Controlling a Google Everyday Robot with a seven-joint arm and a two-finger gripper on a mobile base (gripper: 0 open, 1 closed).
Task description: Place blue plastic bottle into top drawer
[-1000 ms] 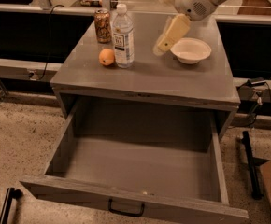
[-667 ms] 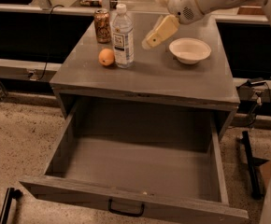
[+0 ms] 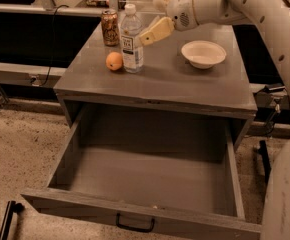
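The blue plastic bottle [image 3: 132, 40] stands upright on the cabinet top, clear and ribbed, with a white cap and a white label. The top drawer [image 3: 135, 217] is pulled fully out below it and holds nothing I can see; a dark handle sits on its front panel. My gripper [image 3: 150, 21] hangs above the cabinet top just right of the bottle's upper part. It is open and empty, and its lower cream finger [image 3: 156, 31] almost reaches the bottle.
A brown patterned can [image 3: 109, 27] stands behind the bottle on its left. An orange [image 3: 114, 61] lies against the bottle's left side. A white bowl [image 3: 203, 53] sits at the right of the grey cabinet top [image 3: 185, 86]. My white arm fills the upper right.
My gripper has moved left, from above the bowl to just beside the bottle. The bottle, can, orange, bowl and drawer have not moved.
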